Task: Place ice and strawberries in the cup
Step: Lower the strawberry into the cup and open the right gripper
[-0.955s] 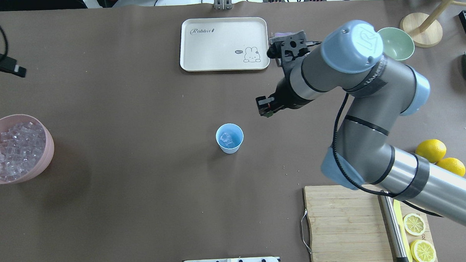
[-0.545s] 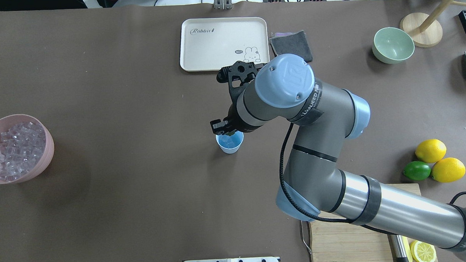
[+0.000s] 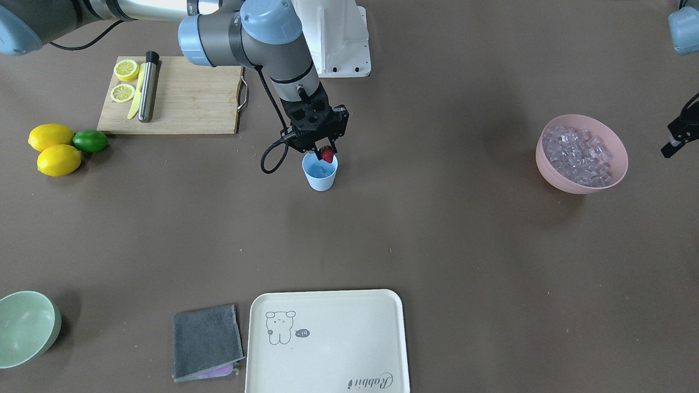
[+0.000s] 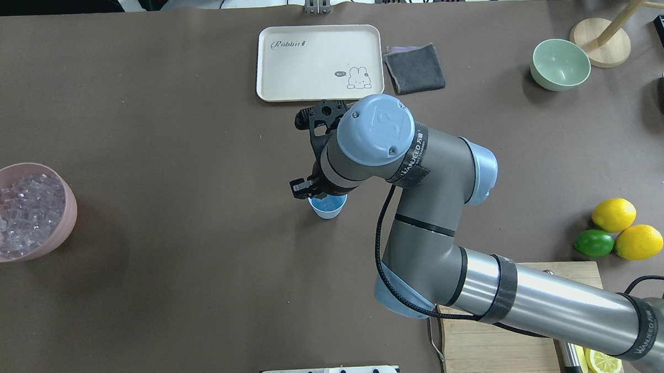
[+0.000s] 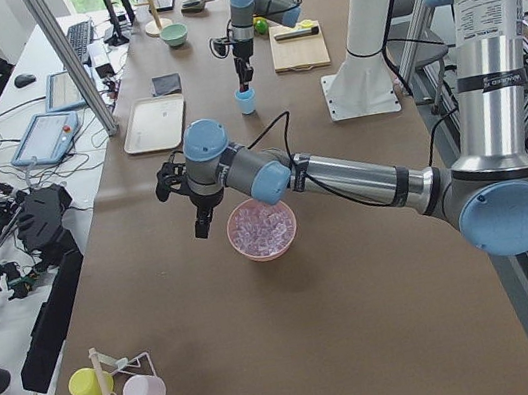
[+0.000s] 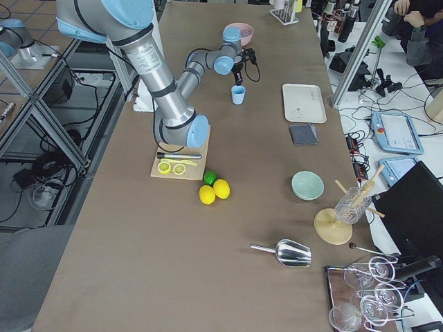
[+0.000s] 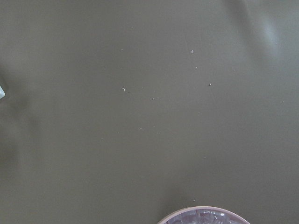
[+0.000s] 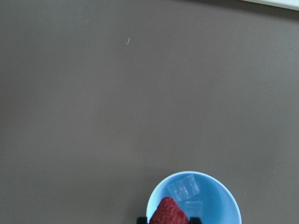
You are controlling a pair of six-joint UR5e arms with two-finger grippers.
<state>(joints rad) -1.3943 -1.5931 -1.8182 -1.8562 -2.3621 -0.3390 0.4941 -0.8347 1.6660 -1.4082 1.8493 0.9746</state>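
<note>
The light-blue cup (image 3: 320,173) stands mid-table with a few ice cubes (image 8: 184,189) in it; it also shows in the overhead view (image 4: 327,207). My right gripper (image 3: 326,153) is shut on the red strawberry (image 3: 327,156) and holds it just over the cup's rim; the wrist view shows the strawberry (image 8: 168,212) at the cup's (image 8: 219,205) near edge. The pink bowl (image 4: 62,218) full of ice (image 4: 18,214) sits at the table's left. My left gripper (image 3: 674,143) hangs beside that bowl at the view's edge; I cannot tell whether it is open or shut.
A cream rabbit tray (image 4: 319,62), a grey cloth (image 4: 414,67) and a pale green bowl (image 4: 559,63) lie at the far side. Two lemons (image 4: 613,214) and a lime (image 4: 593,243) sit right, by a cutting board (image 3: 185,95) with lemon halves and a knife.
My right arm has swung left with the strawberry, from beside the grey cloth to just above the cup. The cup and the pink bowl have not moved.
</note>
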